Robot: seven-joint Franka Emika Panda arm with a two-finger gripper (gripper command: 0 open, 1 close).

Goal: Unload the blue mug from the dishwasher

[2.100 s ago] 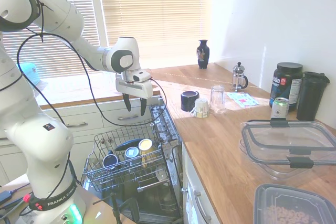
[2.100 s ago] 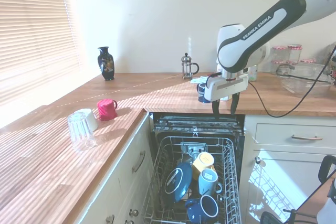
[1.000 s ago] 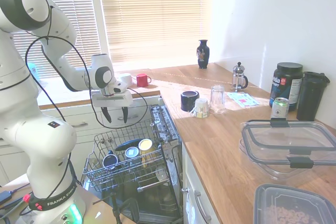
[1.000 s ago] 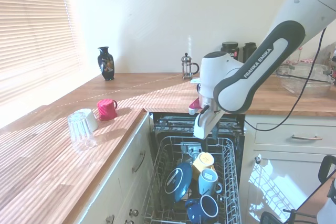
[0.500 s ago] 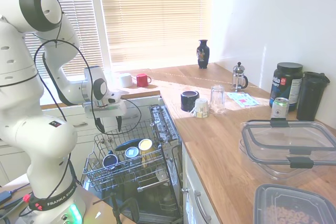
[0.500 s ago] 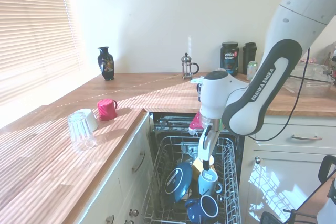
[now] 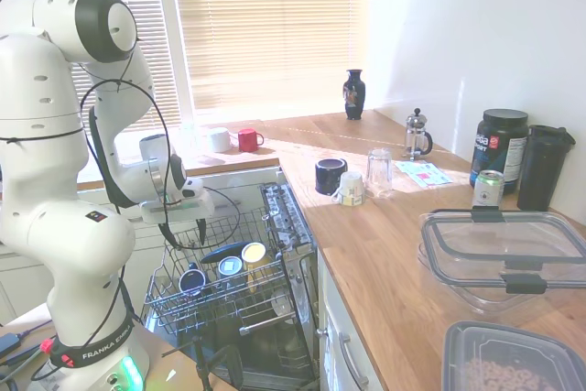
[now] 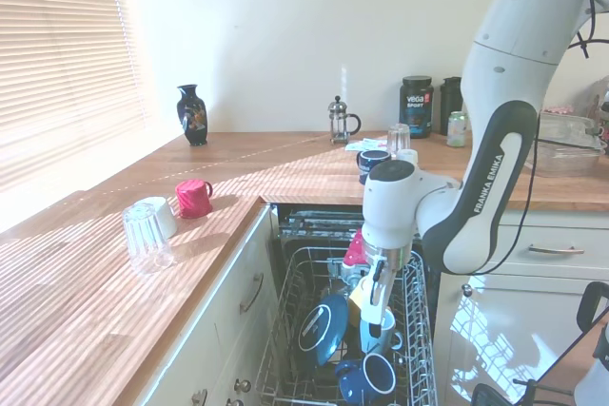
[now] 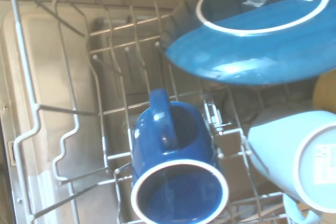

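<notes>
You're looking at a home kitchen: a wooden surface [image 7: 385, 226] over white cabinets [image 8: 519, 254], a built-in dishwasher [image 8: 381, 225] with its rack [image 7: 220, 295] pulled out, a French press [image 7: 417, 135], slatted window blinds [image 7: 265, 25].

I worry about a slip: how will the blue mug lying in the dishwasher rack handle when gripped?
The blue mug looks glazed and shiny, so it is probably stiff but slippery. It leans tilted among the rack wires, so it may catch or rock when lifted. It is likely ceramic, so it could chip against the blue plate nearby.
</notes>
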